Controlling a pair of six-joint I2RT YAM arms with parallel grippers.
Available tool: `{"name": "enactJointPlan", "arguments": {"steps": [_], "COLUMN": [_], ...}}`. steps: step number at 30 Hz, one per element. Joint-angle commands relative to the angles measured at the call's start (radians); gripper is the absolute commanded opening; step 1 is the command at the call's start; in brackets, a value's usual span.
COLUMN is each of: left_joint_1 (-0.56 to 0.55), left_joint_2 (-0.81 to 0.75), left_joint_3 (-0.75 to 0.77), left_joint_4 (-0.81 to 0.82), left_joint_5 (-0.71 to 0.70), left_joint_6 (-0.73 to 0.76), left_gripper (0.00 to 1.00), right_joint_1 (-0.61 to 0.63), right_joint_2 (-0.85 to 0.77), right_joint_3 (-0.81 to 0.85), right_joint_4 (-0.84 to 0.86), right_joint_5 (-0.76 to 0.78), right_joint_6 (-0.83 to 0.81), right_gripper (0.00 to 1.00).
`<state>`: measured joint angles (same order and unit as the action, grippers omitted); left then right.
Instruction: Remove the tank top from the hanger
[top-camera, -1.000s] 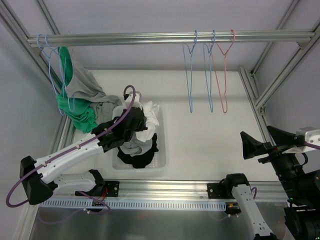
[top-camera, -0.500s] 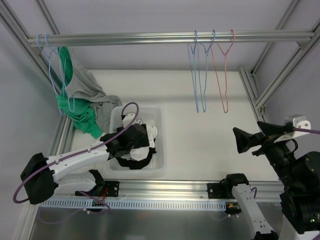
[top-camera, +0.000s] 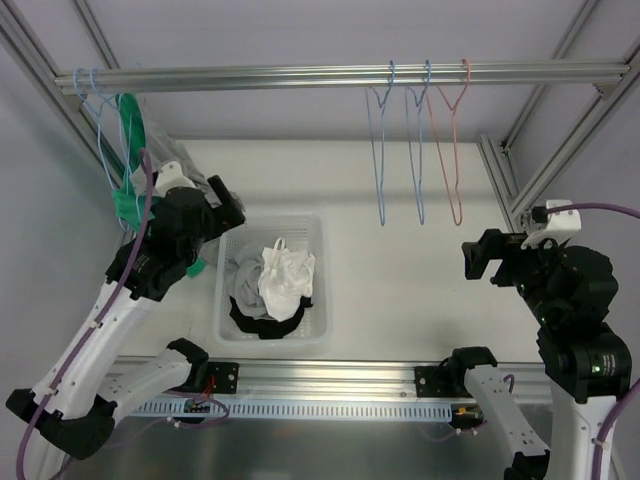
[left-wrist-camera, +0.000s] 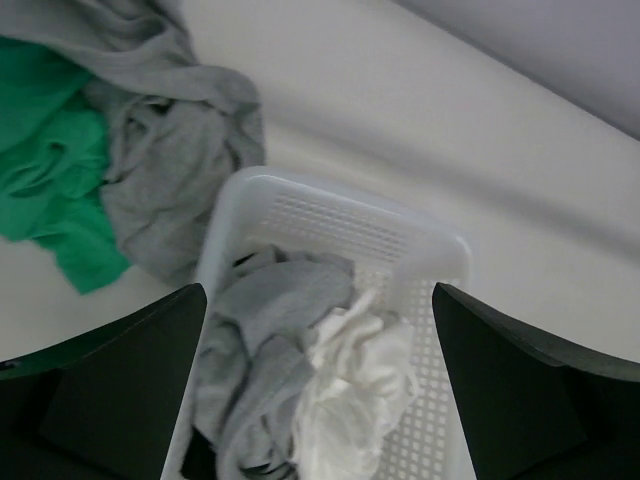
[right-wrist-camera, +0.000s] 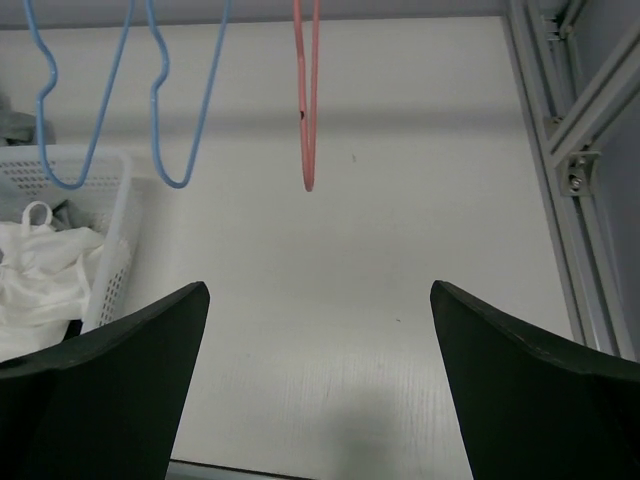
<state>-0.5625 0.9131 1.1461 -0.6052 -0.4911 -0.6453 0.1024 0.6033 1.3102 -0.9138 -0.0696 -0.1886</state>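
A green tank top (top-camera: 127, 120) hangs from a light-blue hanger (top-camera: 96, 100) at the left end of the rail, with a grey one behind it, mostly hidden by my left arm. In the left wrist view the green cloth (left-wrist-camera: 50, 190) and grey cloth (left-wrist-camera: 170, 160) drape onto the table beside the basket. My left gripper (top-camera: 228, 205) (left-wrist-camera: 318, 290) is open and holds nothing, hovering above the basket's far left corner, right of the hanging clothes. My right gripper (top-camera: 478, 258) (right-wrist-camera: 318, 285) is open over bare table at the right.
A white basket (top-camera: 222, 300) (left-wrist-camera: 330, 190) (right-wrist-camera: 110, 200) holds white (top-camera: 285, 275), grey and black garments. Two blue hangers (top-camera: 381, 150) and a red hanger (top-camera: 447, 150) (right-wrist-camera: 306, 100) hang bare on the rail's right half. Aluminium frame posts stand at both sides.
My left gripper has opened, leaving the garment in the basket, and risen back and left toward the hanging clothes. The right arm has shifted farther from the near edge. A blue hanger swung.
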Motion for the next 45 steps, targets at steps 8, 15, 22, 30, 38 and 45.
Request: {"name": "enactJointPlan", "arguments": {"steps": [8,15,22,30,38,45], "left_joint_1": [0.449,0.449,0.449,0.449,0.449,0.449], "left_joint_2": [-0.100,-0.315,-0.460,-0.459,-0.503,-0.514], "left_joint_3": [-0.026,-0.154,-0.238,-0.253,-0.298,-0.318], "left_joint_4": [-0.265,-0.261,-0.205,-0.185,-0.119,-0.096], "left_joint_5": [0.287,0.154,0.122,0.169,0.246,0.286], "left_joint_6": [0.211,0.222,0.230,0.248,0.314,0.326], "left_gripper": [0.99,0.99,0.99,0.99,0.99,0.99], "right_joint_1": [0.000,0.095,0.111,0.112,0.112,0.112], "right_joint_2": [-0.141,-0.183,-0.178,-0.149,-0.122,-0.096], "right_joint_3": [-0.087,-0.198,-0.272,-0.279,-0.324,-0.336], "right_joint_4": [-0.043,-0.004,0.067,0.081,0.138,0.174], "right_joint_5": [0.215,0.306,0.313,0.286,0.272,0.269], "right_joint_6": [-0.025,-0.048,-0.026,-0.012,-0.009,-0.009], "right_gripper": [0.99,1.00,0.99,0.99,0.99,0.99]}}
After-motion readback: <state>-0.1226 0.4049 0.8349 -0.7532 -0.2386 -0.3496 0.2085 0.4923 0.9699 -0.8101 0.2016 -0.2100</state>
